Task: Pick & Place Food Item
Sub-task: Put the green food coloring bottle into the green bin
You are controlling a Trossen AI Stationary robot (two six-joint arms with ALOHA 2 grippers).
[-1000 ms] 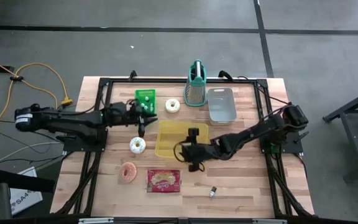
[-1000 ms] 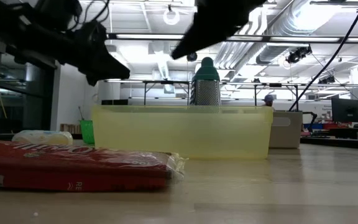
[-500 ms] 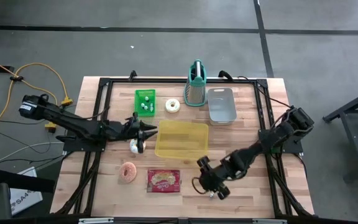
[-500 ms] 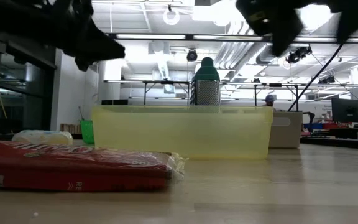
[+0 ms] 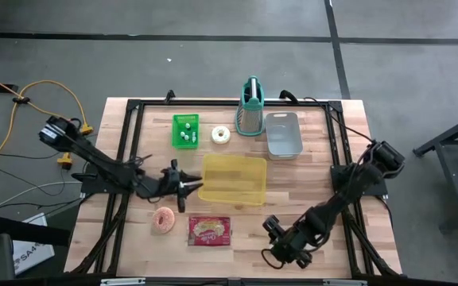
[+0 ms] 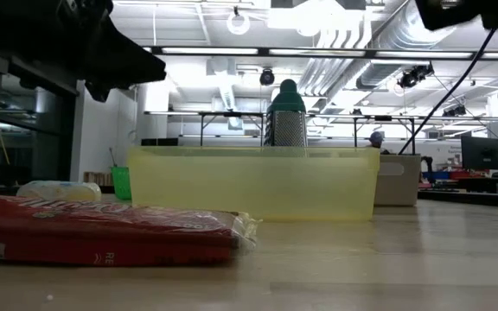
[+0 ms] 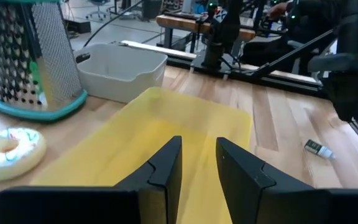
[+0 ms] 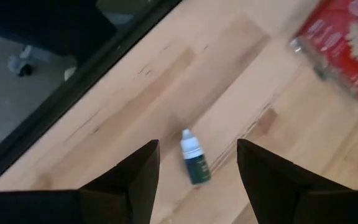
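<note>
The right pincer (image 5: pixel 281 253) hangs low over the tabletop's (image 5: pixel 324 159) front edge, fingers half open, with a small dropper bottle (image 8: pixel 194 163) lying flat just beneath and between them, untouched. A red snack packet (image 5: pixel 210 230) lies nearby, a pink doughnut (image 5: pixel 164 220) beside it. The left pincer (image 5: pixel 188 187) sits at the yellow tray's (image 5: pixel 233 179) edge, fingers (image 7: pixel 164 165) narrowly parted and holding nothing.

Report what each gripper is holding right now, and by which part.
Nothing is held. The left gripper stands slightly open over the yellow plastic tray; the right gripper hangs open above the small dark dropper bottle.
</note>
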